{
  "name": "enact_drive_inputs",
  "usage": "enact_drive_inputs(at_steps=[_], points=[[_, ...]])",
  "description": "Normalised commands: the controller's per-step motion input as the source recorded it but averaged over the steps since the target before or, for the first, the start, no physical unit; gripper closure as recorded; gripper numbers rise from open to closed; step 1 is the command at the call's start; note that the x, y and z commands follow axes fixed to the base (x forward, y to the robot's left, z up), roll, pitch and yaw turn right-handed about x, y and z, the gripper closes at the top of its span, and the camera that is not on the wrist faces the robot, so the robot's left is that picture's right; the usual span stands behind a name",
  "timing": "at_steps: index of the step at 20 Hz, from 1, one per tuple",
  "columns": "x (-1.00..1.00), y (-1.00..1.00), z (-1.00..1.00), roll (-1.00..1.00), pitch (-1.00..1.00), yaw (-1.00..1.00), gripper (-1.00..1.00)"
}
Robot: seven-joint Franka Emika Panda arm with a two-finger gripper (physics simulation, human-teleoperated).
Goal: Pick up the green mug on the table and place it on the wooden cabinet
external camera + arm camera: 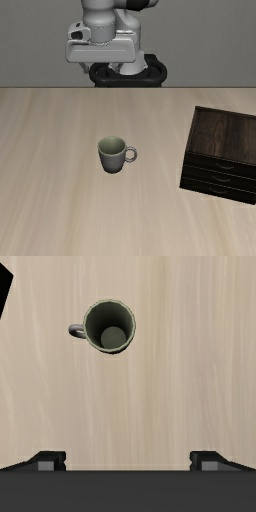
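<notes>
Mug [113, 153] upright, empty, on table [50, 180] | cabinet [225, 135] drawers closed | tool [128, 460] spread

Glossy white-grey arm [100, 22] — black base [126, 73] (rounded), two dark fingertips [48, 459].

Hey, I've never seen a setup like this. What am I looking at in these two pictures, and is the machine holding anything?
These are simulator renders of one robot arm at a wooden table. One picture looks at it from the front and above. The other comes from a camera on its hand, looking down. Its gripper has two fingers, spread open, holding nothing. On the table stand a green mug, upright and empty, and a dark wooden cabinet with drawers. The mug should end up on the cabinet; it has not been picked up yet.
</notes>
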Motion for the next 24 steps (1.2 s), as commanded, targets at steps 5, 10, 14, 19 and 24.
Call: enact_drive_inputs(at_steps=[5, 10, 14, 19, 24], points=[[1.0, 0.0, 0.0, 0.0, 0.0, 0.0, -1.0], [0.8, -0.2, 0.0, 0.0, 0.0, 0.0, -1.0], [0.0, 0.0, -0.5, 0.0, 0.0, 0.0, -1.0], [0.0, 0.0, -1.0, 0.0, 0.0, 0.0, -1.0], [0.0, 0.0, -1.0, 0.0, 0.0, 0.0, -1.0]])
